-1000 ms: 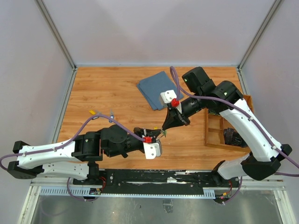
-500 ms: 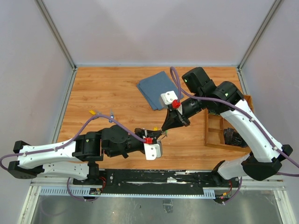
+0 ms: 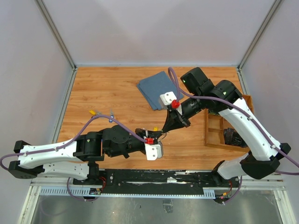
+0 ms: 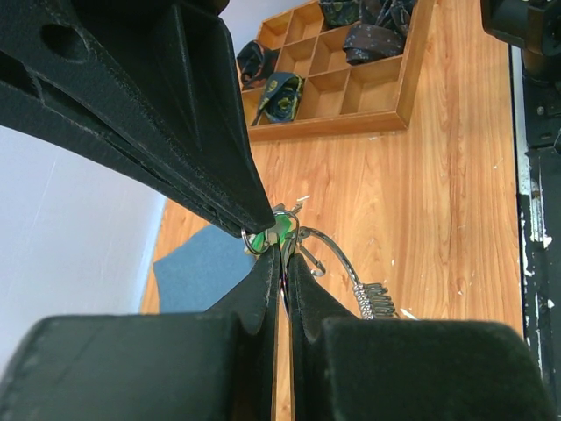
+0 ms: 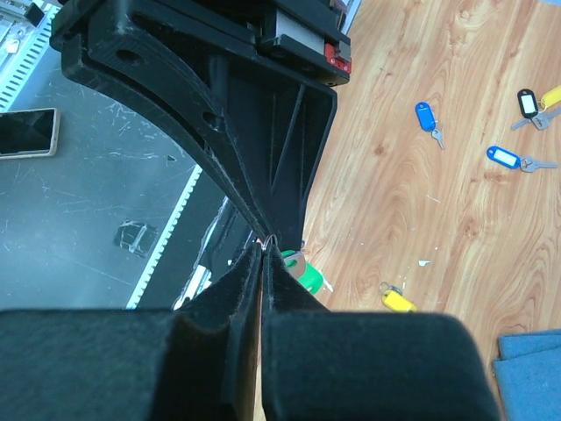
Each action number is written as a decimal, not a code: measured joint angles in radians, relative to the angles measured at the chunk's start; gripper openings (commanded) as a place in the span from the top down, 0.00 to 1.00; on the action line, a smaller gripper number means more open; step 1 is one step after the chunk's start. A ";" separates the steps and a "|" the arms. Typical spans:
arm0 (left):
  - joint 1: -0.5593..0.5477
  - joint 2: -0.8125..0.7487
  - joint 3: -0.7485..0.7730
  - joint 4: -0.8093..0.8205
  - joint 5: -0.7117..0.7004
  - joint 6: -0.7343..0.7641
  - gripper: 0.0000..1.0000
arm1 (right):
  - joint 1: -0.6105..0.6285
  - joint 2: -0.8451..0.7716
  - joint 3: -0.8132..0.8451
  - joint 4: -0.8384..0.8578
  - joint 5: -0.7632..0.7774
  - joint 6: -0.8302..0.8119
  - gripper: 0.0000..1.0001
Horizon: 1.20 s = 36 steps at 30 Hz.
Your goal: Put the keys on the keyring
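Both grippers meet in mid-air above the table's front middle. My left gripper [image 4: 283, 248] [image 3: 158, 132] is shut on the keyring [image 4: 341, 253], a silver wire ring whose arc curves out to the right and ends in a short chain bit [image 4: 373, 302]. My right gripper [image 5: 266, 248] [image 3: 164, 130] is shut on the small wire loop of a green-tagged key [image 5: 308, 279] [image 4: 273, 230], tip to tip with the left fingers. A yellow-tagged key [image 5: 397, 301] lies on the wood just below. Other keys lie farther left: two blue [image 5: 425, 116] [image 5: 502, 156], a dark grey [image 5: 526, 102], a yellow [image 5: 552, 95].
A folded blue cloth [image 3: 156, 88] lies at the back middle. A wooden compartment tray [image 3: 206, 130] holding dark bundles stands at the right edge, under the right arm. The loose keys [image 3: 93, 112] lie at the left of the table, near the left arm's cable.
The left gripper has hardly moved, still close to the right gripper's tip. Both grippers stay shut on what they hold.
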State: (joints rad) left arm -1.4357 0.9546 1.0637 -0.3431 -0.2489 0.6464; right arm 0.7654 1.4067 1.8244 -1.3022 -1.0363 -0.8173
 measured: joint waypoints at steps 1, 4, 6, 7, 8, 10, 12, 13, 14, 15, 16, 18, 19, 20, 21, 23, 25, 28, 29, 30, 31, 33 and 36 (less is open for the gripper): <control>0.000 0.000 0.000 0.000 0.000 0.000 0.99 | 0.000 0.001 0.000 -0.002 0.000 0.000 0.99; -0.001 0.000 0.000 -0.003 0.000 0.000 0.99 | 0.003 0.003 0.000 -0.005 0.000 0.000 0.99; -0.002 0.000 0.000 -0.005 0.000 0.000 1.00 | 0.006 0.005 0.000 -0.006 0.001 0.000 0.98; -0.002 0.000 0.000 -0.006 0.000 0.000 0.99 | 0.007 0.006 0.000 -0.007 0.002 0.000 0.98; -0.002 0.000 0.000 -0.008 0.000 0.000 1.00 | 0.007 0.007 0.000 -0.008 0.003 0.000 0.98; -0.002 0.000 0.000 -0.011 0.000 0.000 0.99 | 0.009 0.009 0.000 -0.008 0.006 0.000 0.98; -0.002 0.000 0.000 -0.014 0.000 0.000 1.00 | 0.011 0.012 0.000 -0.012 0.007 0.000 0.98; -0.002 0.000 0.000 -0.017 -0.001 0.000 1.00 | 0.012 0.013 0.000 -0.013 0.008 0.000 0.98; -0.002 0.000 0.000 -0.019 -0.001 0.000 0.99 | 0.014 0.016 0.000 -0.015 0.008 0.000 0.98; -0.002 0.000 0.000 -0.021 -0.001 0.000 0.99 | 0.016 0.018 0.000 -0.018 0.009 0.000 0.97; -0.002 0.000 0.000 -0.023 -0.001 0.000 1.00 | 0.019 0.019 0.000 -0.021 0.010 0.000 0.97; -0.002 0.000 0.000 -0.026 0.000 0.000 1.00 | 0.020 0.020 0.000 -0.026 0.012 0.000 0.97; -0.002 0.000 0.000 -0.026 0.000 0.000 1.00 | 0.020 0.020 0.000 -0.027 0.012 0.000 0.97; -0.002 0.000 0.000 -0.026 0.000 0.000 0.99 | 0.020 0.020 0.001 -0.029 0.013 -0.001 0.97; -0.002 0.000 0.000 -0.026 0.000 0.000 1.00 | 0.020 0.020 0.002 -0.031 0.013 -0.001 0.97; -0.003 0.000 0.000 -0.026 0.000 0.000 1.00 | 0.020 0.020 0.003 -0.034 0.013 -0.002 0.96; -0.005 0.000 0.000 -0.025 0.000 0.001 0.99 | 0.020 0.021 0.004 -0.037 0.013 -0.003 0.96; -0.007 0.000 0.000 -0.024 0.000 0.001 0.99 | 0.021 0.021 0.011 -0.046 0.013 -0.003 0.95; -0.007 0.000 0.000 -0.021 0.000 0.001 0.99 | 0.021 0.021 0.013 -0.049 0.013 -0.003 0.95; -0.007 0.000 0.000 -0.019 0.000 0.001 0.99 | 0.021 0.021 0.016 -0.052 0.014 -0.004 0.95; -0.007 0.000 0.000 -0.018 0.000 0.001 1.00 | 0.021 0.021 0.018 -0.054 0.015 -0.004 0.95; -0.007 0.000 0.000 -0.018 0.000 0.001 1.00 | 0.021 0.021 0.019 -0.058 0.016 -0.006 0.95; -0.007 0.000 0.000 -0.018 0.000 0.001 1.00 | 0.021 0.021 0.019 -0.061 0.016 -0.008 0.94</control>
State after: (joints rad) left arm -1.4429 0.9546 1.0637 -0.3614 -0.2489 0.6476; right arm 0.7860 1.4277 1.8431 -1.3628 -1.0206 -0.8253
